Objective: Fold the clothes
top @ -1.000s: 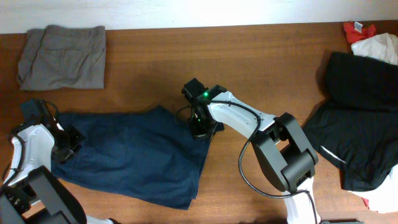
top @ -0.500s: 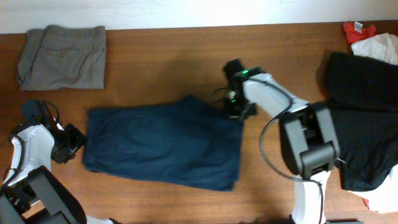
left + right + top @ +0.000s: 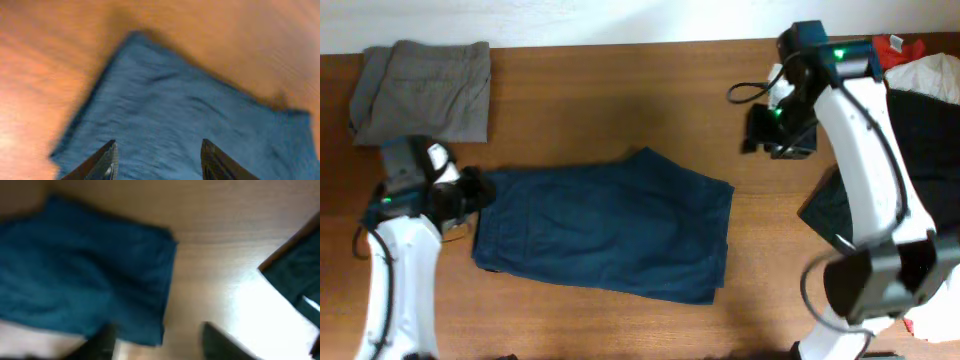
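The clothes (image 3: 610, 232) lie flat on the table (image 3: 620, 90) in your overhead view, with the left gripper (image 3: 470, 190) just beside their left edge and the right gripper (image 3: 775, 135) well apart to the right, near the black garment (image 3: 910, 200). Your left wrist view shows its fingers (image 3: 107, 161) spread over the cloth, holding nothing. Your right wrist view, though blurred, shows those jaws parted and empty too.
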